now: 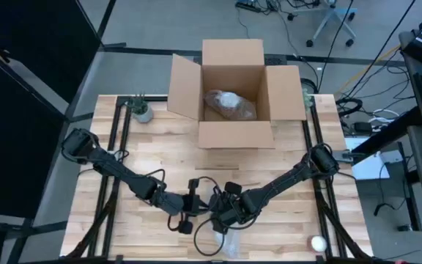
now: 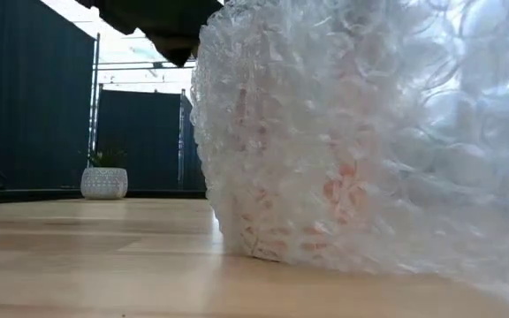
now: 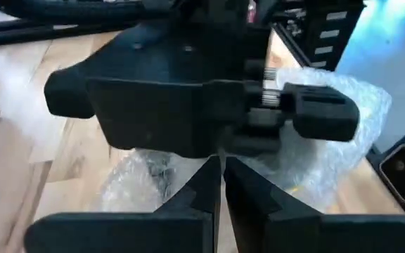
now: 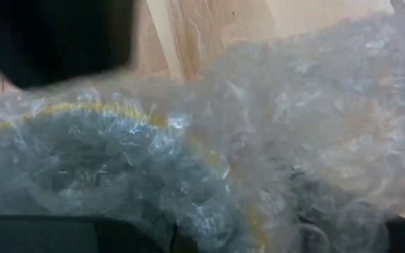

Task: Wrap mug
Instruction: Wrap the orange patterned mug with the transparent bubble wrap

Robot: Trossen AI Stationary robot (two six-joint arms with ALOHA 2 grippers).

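Observation:
The mug (image 2: 325,177), orange-patterned with a yellow rim (image 4: 83,109), stands on the table near its front edge, swathed in clear bubble wrap (image 1: 227,242). Both arms meet over it. My left gripper (image 3: 221,190) is shut, just left of the bundle and pointing at it. My right gripper (image 1: 222,216) hangs directly over the wrapped mug, and its dark body (image 3: 188,91) fills the left wrist view. In the low view the bundle rests on its bottom edge on the wood. My left gripper stands shut close above the bubble wrap (image 3: 139,176), coming level from the table's left. My right gripper's body hides the rest, so I cannot tell whether the left gripper touches the wrap.
An open cardboard box (image 1: 234,95) stands at the far middle with a wrapped bundle (image 1: 229,105) inside. A small potted plant (image 1: 141,110) sits at the far left, and a white ball (image 1: 318,242) lies at the near right. Bare wood lies between the box and the arms.

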